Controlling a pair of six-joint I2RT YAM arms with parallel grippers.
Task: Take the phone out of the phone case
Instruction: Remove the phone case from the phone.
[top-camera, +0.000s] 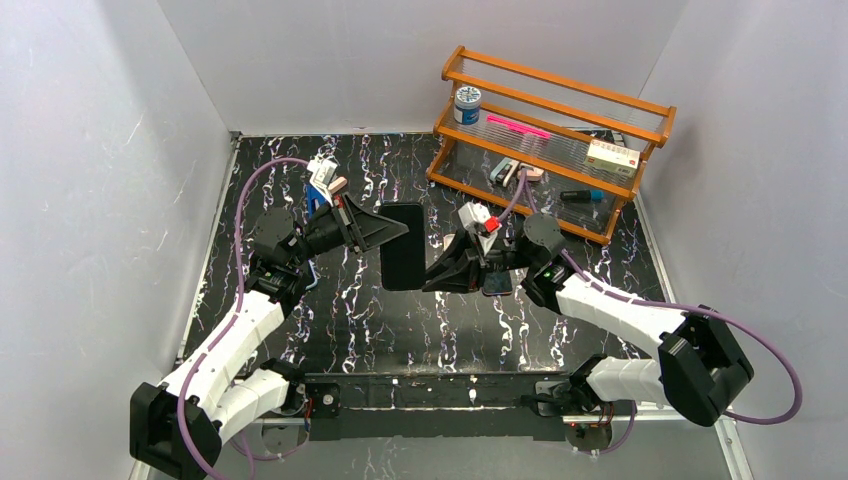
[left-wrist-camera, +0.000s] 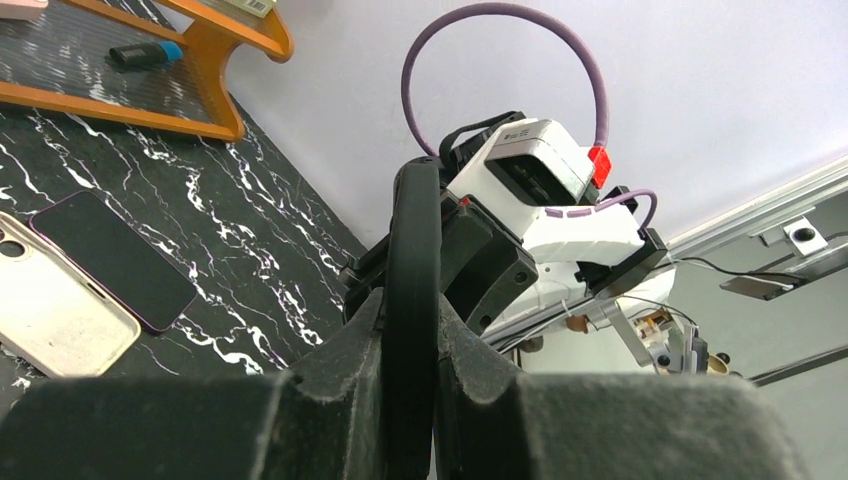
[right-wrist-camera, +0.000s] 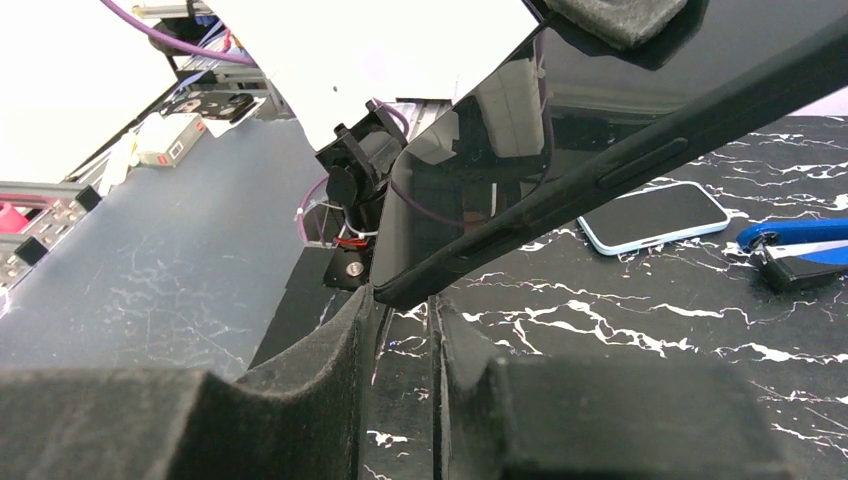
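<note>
top external: arms bend inward; left gripper clamps the phone case.

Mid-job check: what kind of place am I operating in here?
Most likely a lab robot test cell: plain white wall panels enclose a marble-patterned tabletop, and a wooden rack holds small props.

Top view: bright, even overhead light, sharp throughout; you get only faint shadows on the table. Wrist views: your near fingers are dark and blurred, the walls washed out, and bright reflections cross the phone screen.
</note>
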